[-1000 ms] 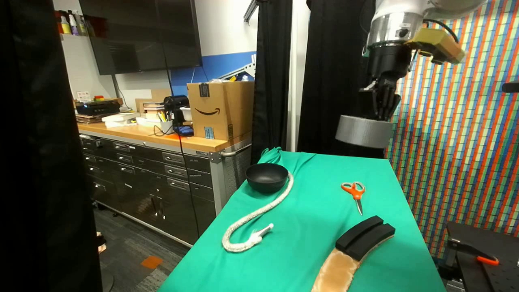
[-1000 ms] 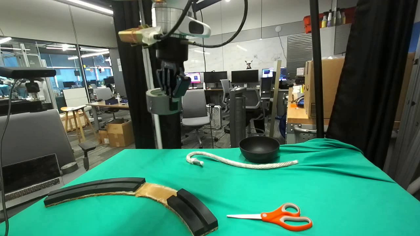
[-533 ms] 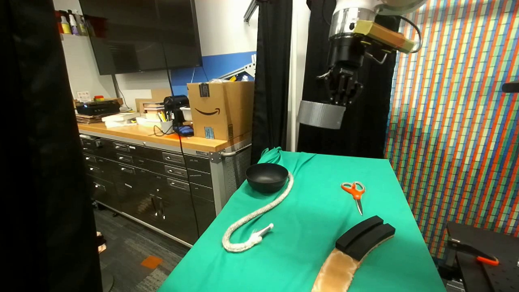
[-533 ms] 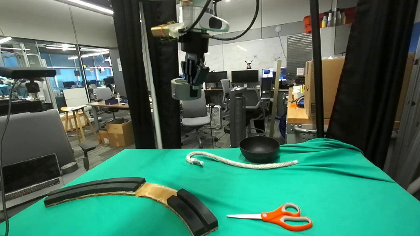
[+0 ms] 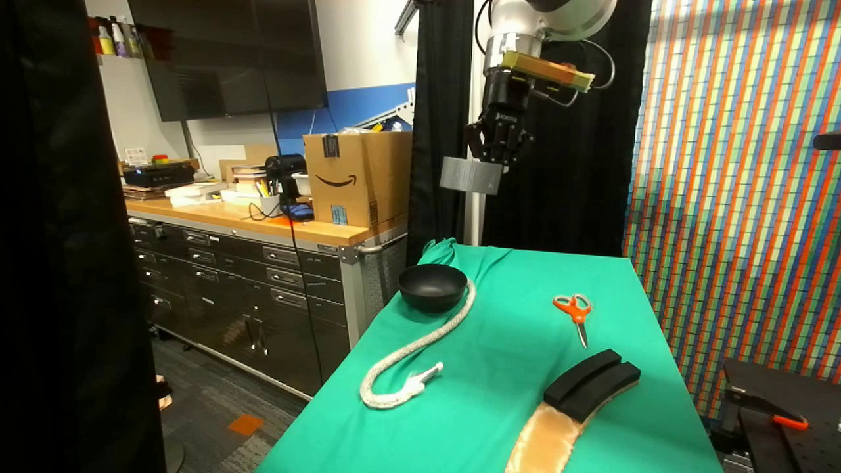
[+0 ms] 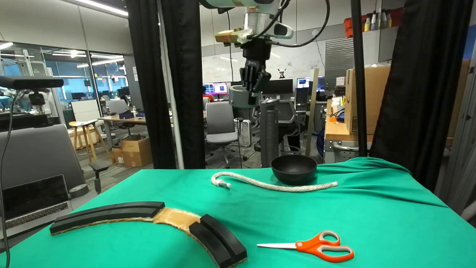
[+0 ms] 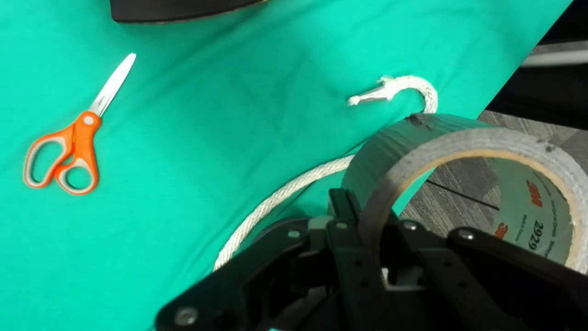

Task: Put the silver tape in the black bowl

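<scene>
"3M", "2929" inside silver tape (image 7: 528, 209)

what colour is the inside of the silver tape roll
The inner wall is pale green, printed in red and black; it shows best in the wrist view.

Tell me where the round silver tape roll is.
In an exterior view, the round silver tape roll hangs clamped in the black gripper, up and right of the round black bowl; the wrist view has it on the right.

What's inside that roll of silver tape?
Through the silver tape, the wrist view shows its printed core, with grey carpet and green cloth beyond. The gripper covers the hole's lower part, hiding what's there.
</scene>
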Robot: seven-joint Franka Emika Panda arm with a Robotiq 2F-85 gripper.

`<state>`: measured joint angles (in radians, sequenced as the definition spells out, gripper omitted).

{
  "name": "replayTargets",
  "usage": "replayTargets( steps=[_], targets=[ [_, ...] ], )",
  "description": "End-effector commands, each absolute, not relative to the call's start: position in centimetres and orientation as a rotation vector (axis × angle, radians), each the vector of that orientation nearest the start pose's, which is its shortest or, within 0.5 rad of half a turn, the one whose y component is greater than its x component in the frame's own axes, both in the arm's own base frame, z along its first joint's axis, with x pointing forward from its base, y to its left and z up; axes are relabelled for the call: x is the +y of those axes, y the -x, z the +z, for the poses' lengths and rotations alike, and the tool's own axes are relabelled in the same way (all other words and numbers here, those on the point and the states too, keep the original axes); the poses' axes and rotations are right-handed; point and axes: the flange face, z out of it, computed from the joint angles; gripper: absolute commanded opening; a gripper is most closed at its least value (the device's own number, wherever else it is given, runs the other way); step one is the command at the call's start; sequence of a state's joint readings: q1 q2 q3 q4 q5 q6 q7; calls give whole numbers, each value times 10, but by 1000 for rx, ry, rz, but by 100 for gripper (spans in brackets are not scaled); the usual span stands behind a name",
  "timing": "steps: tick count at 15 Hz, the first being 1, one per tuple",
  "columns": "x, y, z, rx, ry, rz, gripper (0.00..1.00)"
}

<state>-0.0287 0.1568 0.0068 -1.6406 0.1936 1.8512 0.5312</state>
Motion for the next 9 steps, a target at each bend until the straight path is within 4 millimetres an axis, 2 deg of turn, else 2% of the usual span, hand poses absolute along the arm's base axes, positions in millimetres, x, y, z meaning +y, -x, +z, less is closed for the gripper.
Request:
replayTargets(
  steps=[1,5,9],
  targets=[
    [-21,-660,533,895,2818,-13,10],
    [-36,-690,515,955,2818,-25,10],
    [-42,-711,482,981,2806,-6,10]
  ],
)
